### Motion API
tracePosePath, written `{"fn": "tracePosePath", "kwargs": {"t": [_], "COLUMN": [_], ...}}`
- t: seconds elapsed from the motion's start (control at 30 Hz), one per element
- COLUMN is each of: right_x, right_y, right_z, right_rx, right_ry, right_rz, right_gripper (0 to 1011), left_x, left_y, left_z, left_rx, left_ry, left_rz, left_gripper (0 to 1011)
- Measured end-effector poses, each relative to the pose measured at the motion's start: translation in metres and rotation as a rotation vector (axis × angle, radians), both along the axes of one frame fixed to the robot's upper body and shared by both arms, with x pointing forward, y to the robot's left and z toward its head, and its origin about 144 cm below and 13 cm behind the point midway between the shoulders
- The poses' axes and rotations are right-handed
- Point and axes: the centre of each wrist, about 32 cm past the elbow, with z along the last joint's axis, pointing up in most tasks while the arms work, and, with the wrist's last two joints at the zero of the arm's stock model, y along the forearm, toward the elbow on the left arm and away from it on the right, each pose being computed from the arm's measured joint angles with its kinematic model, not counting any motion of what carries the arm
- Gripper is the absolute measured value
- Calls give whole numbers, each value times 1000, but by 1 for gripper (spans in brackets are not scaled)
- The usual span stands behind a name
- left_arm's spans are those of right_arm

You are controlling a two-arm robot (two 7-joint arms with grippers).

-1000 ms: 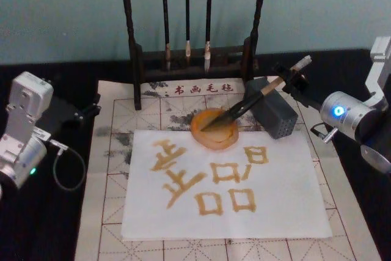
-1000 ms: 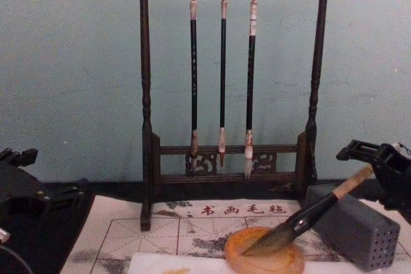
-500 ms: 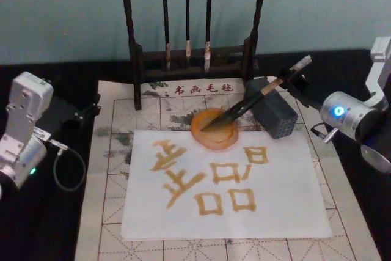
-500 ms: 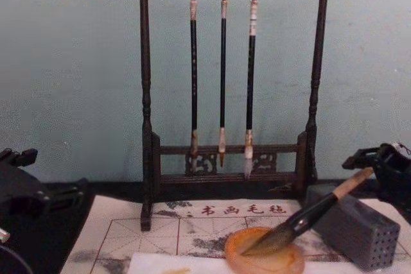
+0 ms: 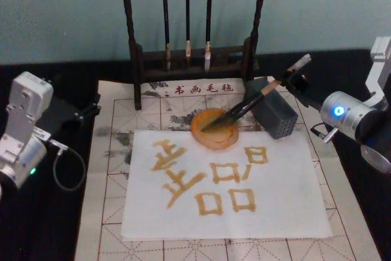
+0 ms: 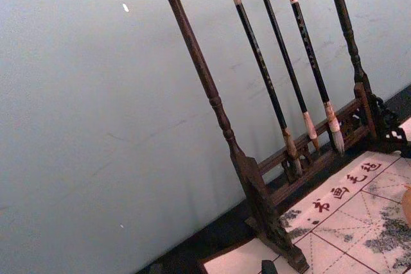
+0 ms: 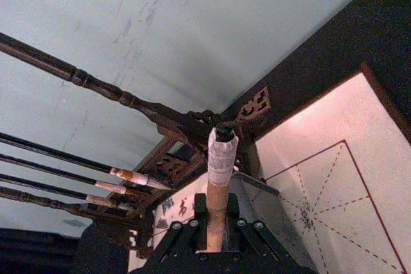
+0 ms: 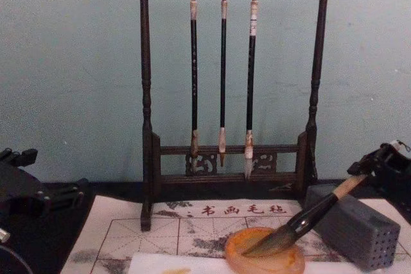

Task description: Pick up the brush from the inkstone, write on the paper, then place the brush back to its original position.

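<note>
The brush [image 5: 244, 107] lies slanted, its dark bristles in the orange inkstone [image 5: 214, 140] and its tan handle across a grey block. My right gripper [image 5: 294, 79] is at the handle's upper end, just behind the block. In the right wrist view the handle [image 7: 218, 184] runs between the fingers, which close on it. From the chest, the brush [image 8: 302, 219] rises from the inkstone [image 8: 257, 262] to the right gripper [image 8: 385, 168]. The white paper [image 5: 281, 206] in front of the inkstone carries several amber characters. My left gripper [image 5: 85, 111] is parked far left.
A dark wooden rack [image 5: 192, 59] with three thin hanging brushes stands behind the inkstone. The grey perforated block [image 5: 275, 117] sits right of the inkstone. A cream felt mat [image 5: 110, 212] with a red grid lies under the paper on a black table.
In the chest view my right gripper has closed on the handle, and the handle's upper end has stayed in place. The bristles stay in the inkstone. The left arm is still.
</note>
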Motion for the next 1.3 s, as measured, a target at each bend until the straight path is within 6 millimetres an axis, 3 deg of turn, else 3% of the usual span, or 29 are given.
{"fn": "tracePosePath", "kwargs": {"t": [0.67, 1.3], "right_x": [0, -18], "right_y": [0, 4], "right_z": [0, 9], "right_rx": [-3, -114], "right_ry": [-3, -220], "right_rz": [1, 41], "right_gripper": [181, 181], "left_x": [0, 0], "left_y": [0, 0], "left_z": [0, 0], "left_rx": [0, 0], "left_ry": [0, 0], "left_rz": [0, 0], "left_gripper": [1001, 1001]}}
